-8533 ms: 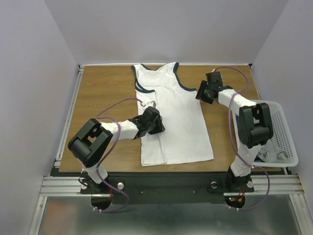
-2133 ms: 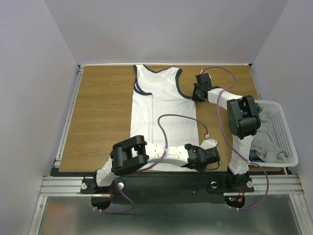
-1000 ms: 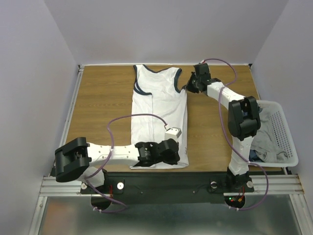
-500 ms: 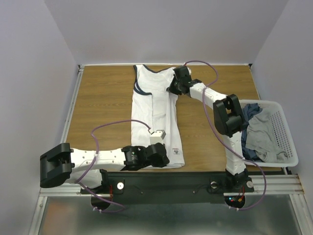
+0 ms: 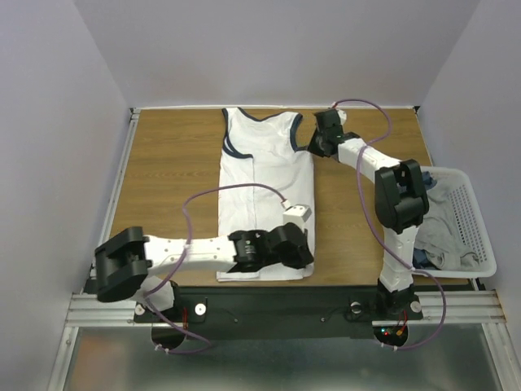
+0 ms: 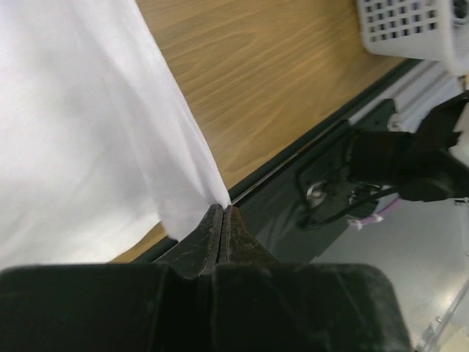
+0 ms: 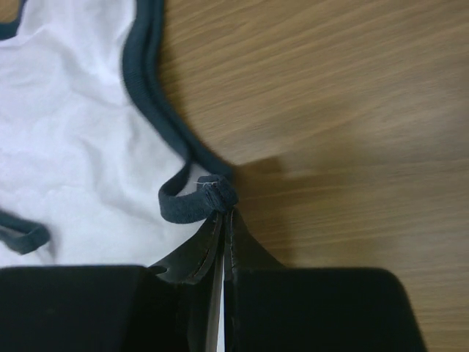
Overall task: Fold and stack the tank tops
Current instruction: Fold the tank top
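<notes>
Covered corners, cropped cloth

From above, the left gripper [image 5: 303,257] covers the white tank top's [image 5: 264,175] near right hem corner, and the right arm [image 5: 399,199] hides part of the grey and blue clothes [image 5: 440,236] in the basket [image 5: 476,220]. Both wrist views crop the top, and the left one shows only a corner of the basket.

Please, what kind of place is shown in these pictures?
Probably a robot test bench in a lab, not a home: two arms mounted by a metal rail, a wooden table boxed in by plain walls, and a top spread on it.
</notes>
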Motion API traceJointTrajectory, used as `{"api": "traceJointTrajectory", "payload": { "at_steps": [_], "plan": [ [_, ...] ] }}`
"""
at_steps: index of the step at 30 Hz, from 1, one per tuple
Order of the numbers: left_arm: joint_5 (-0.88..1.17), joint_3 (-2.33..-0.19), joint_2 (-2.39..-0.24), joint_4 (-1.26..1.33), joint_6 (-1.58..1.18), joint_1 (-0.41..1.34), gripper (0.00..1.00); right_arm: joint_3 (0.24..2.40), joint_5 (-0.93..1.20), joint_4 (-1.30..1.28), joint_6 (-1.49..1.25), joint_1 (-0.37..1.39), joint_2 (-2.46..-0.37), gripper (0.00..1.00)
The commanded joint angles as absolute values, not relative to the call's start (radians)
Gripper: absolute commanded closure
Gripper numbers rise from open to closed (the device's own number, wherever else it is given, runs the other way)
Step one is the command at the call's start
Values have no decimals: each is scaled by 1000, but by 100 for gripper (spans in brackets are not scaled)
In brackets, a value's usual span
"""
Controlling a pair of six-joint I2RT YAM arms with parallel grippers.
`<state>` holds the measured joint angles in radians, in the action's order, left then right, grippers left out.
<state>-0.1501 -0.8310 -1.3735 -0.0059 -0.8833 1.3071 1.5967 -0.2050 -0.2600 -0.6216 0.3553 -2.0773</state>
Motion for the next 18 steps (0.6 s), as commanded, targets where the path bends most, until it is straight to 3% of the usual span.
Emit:
{"api": "traceJointTrajectory", "payload": {
  "at_steps": [1,9,18],
  "plan": [
    [-12,-968,-1541,130,-770,1316,100,1537,-268,-238,-526,288,-2010,99],
    [161,-1176,-1853,167,-690,1327,100,1482,-302,-235,-445,247,-2034,92],
    [187,-1212,-1884,164,-677,1325,100,1471,-275,-224,-442,229,-2039,75]
  ]
}}
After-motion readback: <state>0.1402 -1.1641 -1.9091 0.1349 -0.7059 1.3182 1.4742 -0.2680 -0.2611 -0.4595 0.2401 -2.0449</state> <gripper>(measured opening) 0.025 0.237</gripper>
